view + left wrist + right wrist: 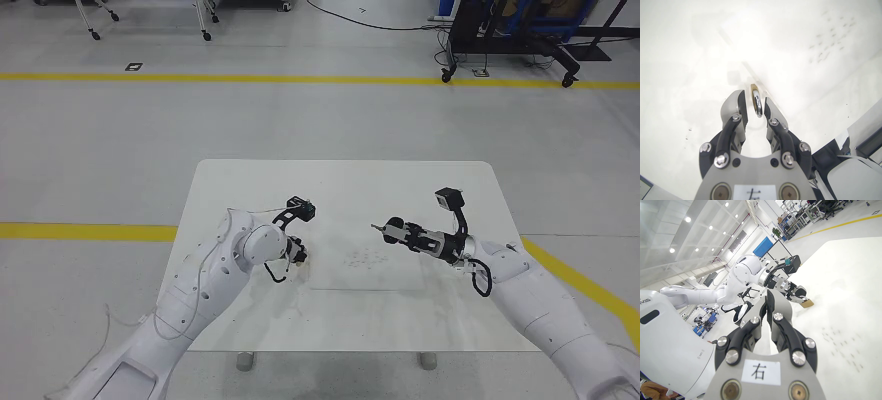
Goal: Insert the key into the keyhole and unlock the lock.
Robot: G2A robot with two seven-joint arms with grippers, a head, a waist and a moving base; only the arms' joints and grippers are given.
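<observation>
The white rectangular surface (420, 310) is carrying the work. Both arms are hanging over its middle and facing one another, with a patch of small dark scuff marks (365, 260) lying between them.

The left end effector (755, 95) is sitting low over the surface with its black-padded fingers (743, 108) apart. A sliver of daylight is showing on either side of what they are straddling, so nothing is being squeezed yet. That pose is probably setting up a grip that would steady the lock against the push and twist of a key.

The right end effector (767, 294) is lying roughly level, aimed across at its partner, with its pads pressed together. A thin tip is poking out in front, so it appears to be clamping the key.

The brass-bodied padlock with a chromed steel shackle (807, 303) is resting on the surface. Its body is lying beyond the left fingertips and its shackle is running between them. The keyhole is not showing, so I cannot tell which way it is facing.

The small silver metal key (376, 228) is pointing toward the padlock and sitting well apart from it. Insertion is not yet under way.
</observation>
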